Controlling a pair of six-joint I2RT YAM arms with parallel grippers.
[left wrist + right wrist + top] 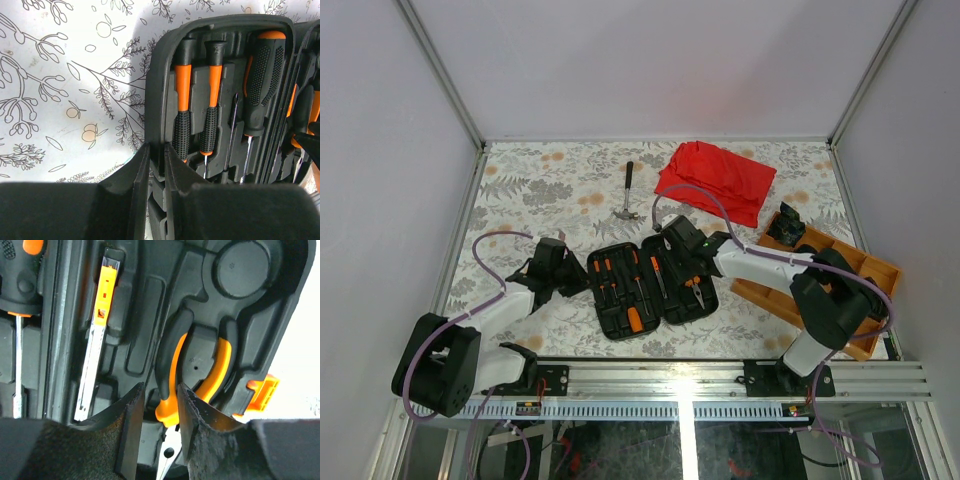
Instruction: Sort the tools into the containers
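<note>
The black tool case (620, 325) lies open at the table's middle, with screwdrivers (610, 280) in its left half. My left gripper (582, 280) is shut on the case's left wall (159, 75), one finger (137, 185) outside and one inside (175, 175). Two slim black-and-orange screwdrivers (182, 85) and a thicker driver (262, 75) sit in slots beside it. My right gripper (688, 268) hangs over the right half. It (159, 390) is open, its fingers (132, 415) on either side of the orange-handled pliers (220, 365), which lie in their moulded slot. The right finger touches them; the left stands apart.
A hammer (628, 195) lies on the flowered cloth behind the case, and a red cloth (715, 180) at the back right. A wooden compartment tray (865, 265) stands at the right edge. An orange-and-silver knife (100, 340) and the orange latch (262, 392) show in the case.
</note>
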